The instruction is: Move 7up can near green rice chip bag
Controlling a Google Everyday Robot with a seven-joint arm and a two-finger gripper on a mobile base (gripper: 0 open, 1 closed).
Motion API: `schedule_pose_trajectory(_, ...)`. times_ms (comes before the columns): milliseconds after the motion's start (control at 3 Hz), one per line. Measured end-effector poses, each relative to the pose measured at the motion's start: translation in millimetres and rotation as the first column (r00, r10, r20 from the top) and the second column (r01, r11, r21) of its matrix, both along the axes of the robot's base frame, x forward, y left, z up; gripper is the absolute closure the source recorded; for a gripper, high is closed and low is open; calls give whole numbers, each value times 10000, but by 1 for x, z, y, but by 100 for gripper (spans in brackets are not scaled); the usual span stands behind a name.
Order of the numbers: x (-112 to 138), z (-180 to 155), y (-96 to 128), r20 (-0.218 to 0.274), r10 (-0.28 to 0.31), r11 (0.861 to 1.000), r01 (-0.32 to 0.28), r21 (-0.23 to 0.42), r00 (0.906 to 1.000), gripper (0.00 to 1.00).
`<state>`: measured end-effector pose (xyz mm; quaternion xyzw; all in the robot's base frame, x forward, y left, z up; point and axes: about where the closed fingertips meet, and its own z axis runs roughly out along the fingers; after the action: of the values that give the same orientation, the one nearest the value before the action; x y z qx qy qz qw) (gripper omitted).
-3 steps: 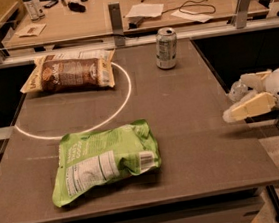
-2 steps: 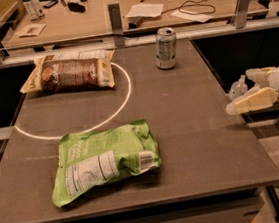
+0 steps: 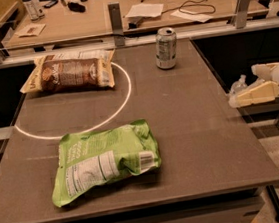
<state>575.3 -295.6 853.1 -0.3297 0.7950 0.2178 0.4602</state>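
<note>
The 7up can [image 3: 166, 48] stands upright at the far middle of the dark table [image 3: 197, 132], a small silvery-green can with a pull-tab top. The green rice chip bag [image 3: 105, 160] lies flat at the near left, its white nutrition panel and barcode facing up. The can and the bag are far apart. My gripper [image 3: 242, 87] hovers off the table's right edge, level with the table's middle, with cream fingers [image 3: 253, 95] pointing left. It is open and empty, well to the right of and nearer than the can.
A brown-and-cream snack bag [image 3: 69, 72] lies at the far left, over a white circle line [image 3: 123, 102] on the tabletop. A metal rail with posts [image 3: 115, 18] runs behind the table. A desk with papers and cables [image 3: 168, 7] lies beyond.
My gripper has drifted slightly farther away and to the right beside the table's right edge. The can and both bags have not moved.
</note>
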Motion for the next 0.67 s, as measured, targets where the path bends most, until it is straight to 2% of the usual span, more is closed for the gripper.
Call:
schedule_pose_trajectory(333,4,0,5,2,96,9998,-96,197,10000,0)
schedule_pose_trajectory(667,34,10,24,682,629,9943,-684,816,9957,0)
